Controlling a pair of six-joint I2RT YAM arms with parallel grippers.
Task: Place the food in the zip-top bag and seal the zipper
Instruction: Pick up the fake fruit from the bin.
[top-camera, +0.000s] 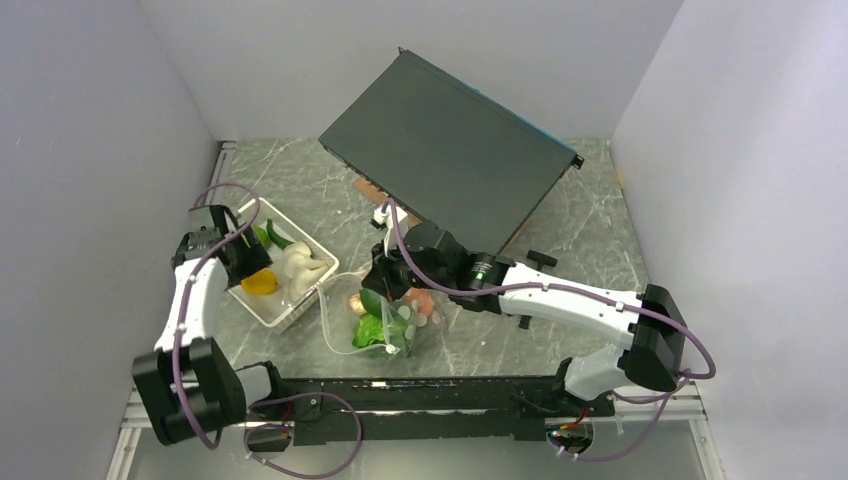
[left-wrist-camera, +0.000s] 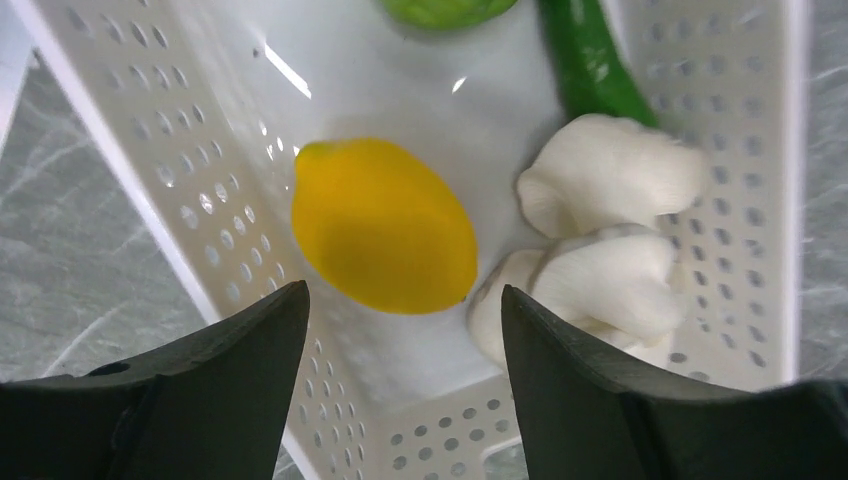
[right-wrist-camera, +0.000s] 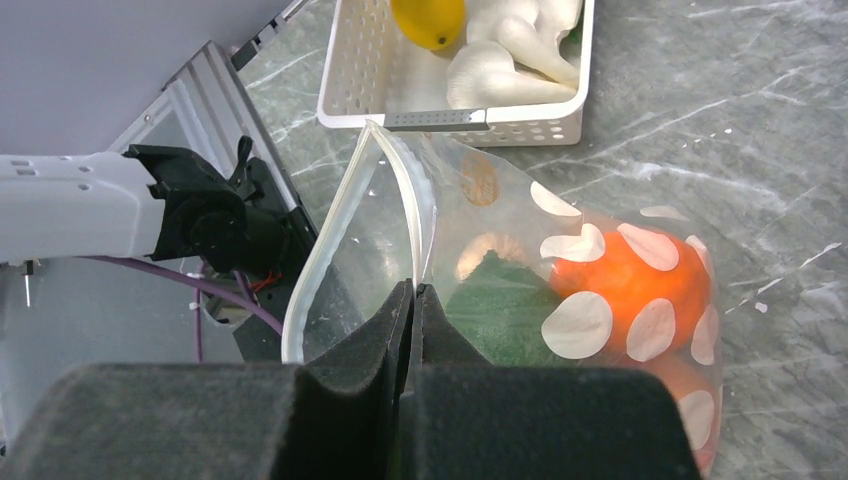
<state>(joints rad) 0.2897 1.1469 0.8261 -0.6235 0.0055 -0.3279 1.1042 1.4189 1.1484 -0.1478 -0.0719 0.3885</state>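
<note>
While I steer the left arm over the basket, lemon (left-wrist-camera: 385, 228): lies on the floor of the white perforated basket (left-wrist-camera: 180, 180), just beside the white mushrooms (left-wrist-camera: 610, 230), with the green chili pepper (left-wrist-camera: 590, 60) behind them.
Left gripper (left-wrist-camera: 403, 295): jaws spread wide above the lemon, nothing held; its left finger looks to hang over the basket's wall.
Zip-top bag (right-wrist-camera: 577, 325): lies on the marble table (right-wrist-camera: 700, 120) just beside the basket, orange (right-wrist-camera: 620, 285) and lettuce (right-wrist-camera: 500, 300) already inside.
Zipper (right-wrist-camera: 322, 235): unsealed, mouth gaping toward the basket.
Right gripper (right-wrist-camera: 413, 295): pinched closed on the bag's upper rim, lifting the mouth open.
Step in hand, as I judge it: picking the lemon.
Doing it well: I would shift inward so the finger clears the wall, descend straight, close across the lemon's narrow middle, and avoid nudging the mushrooms.
</note>
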